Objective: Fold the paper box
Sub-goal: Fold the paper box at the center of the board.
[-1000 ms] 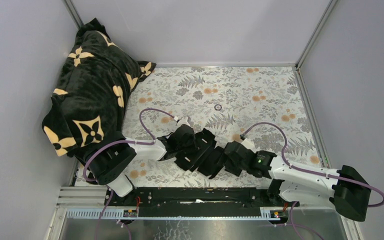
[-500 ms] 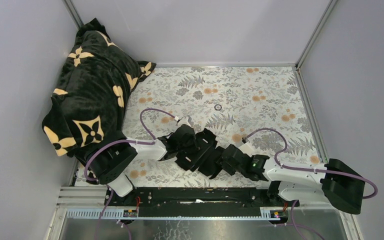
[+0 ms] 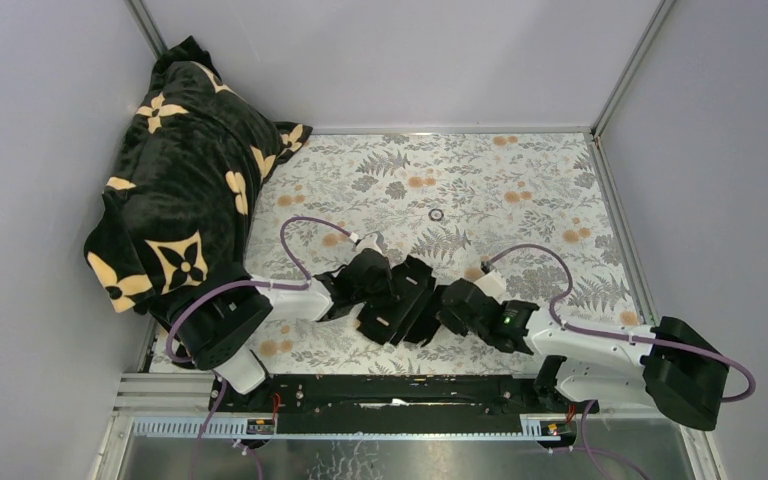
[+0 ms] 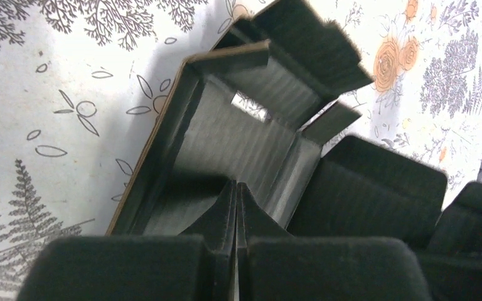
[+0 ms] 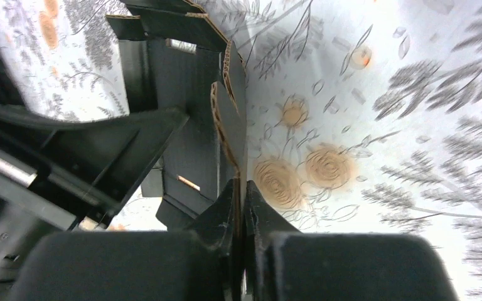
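Right wrist view: the right gripper [image 5: 239, 195] pinches a raised wall of the paper box [image 5: 191, 125]; the left gripper [image 4: 235, 191] is clamped tight over its floor.

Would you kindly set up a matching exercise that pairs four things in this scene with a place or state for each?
1 blanket
2 box
3 right gripper
4 ring

A pinching a box wall
B heaped in the far-left corner
C half-folded, flaps up
D lying alone on the cloth

Pairs: 1-B, 2-C, 3-A, 4-D
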Available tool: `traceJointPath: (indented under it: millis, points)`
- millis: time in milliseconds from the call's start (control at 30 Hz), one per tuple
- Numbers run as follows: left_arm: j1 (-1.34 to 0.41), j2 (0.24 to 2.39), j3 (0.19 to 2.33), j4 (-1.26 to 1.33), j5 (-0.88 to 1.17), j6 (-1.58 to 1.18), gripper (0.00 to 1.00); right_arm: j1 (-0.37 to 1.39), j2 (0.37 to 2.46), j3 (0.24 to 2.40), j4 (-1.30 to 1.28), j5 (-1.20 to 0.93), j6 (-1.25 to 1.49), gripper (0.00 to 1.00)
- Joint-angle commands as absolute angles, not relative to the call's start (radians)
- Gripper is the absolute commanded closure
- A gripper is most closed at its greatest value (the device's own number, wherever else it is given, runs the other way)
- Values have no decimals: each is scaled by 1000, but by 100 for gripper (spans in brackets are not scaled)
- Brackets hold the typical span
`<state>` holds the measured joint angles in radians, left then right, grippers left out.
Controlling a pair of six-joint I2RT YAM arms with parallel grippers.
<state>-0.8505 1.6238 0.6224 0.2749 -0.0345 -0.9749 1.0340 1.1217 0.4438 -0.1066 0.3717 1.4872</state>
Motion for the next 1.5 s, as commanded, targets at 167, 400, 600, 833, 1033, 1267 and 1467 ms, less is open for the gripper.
traceJointPath:
  millis: [167,400,600,833,1033,1267,1467]
  points:
    - [-821,1387,722,48,70,-903,99,763,1141,814,-516,261,850,100]
    - [-721,1240,752,-49,93,-864,98,753,1476,1371,-1013,275,391,100]
    - [-621,1202,654,-9,98,-866,98,823,1698,1622,-1286,489,266,100]
    - [-520,1232,613,43,71,-841,99,952,1777,1625,-1345,642,254,100]
    - [-492,1326,561,197,118,-864,100,1003,1781,1574,-1314,683,272,100]
    - [-515,1415,459,524,205,-894,100,1060,1760,1511,-1277,742,310,100]
    - [-625,1510,477,726,211,-854,100,1114,1746,1501,-1257,793,344,100]
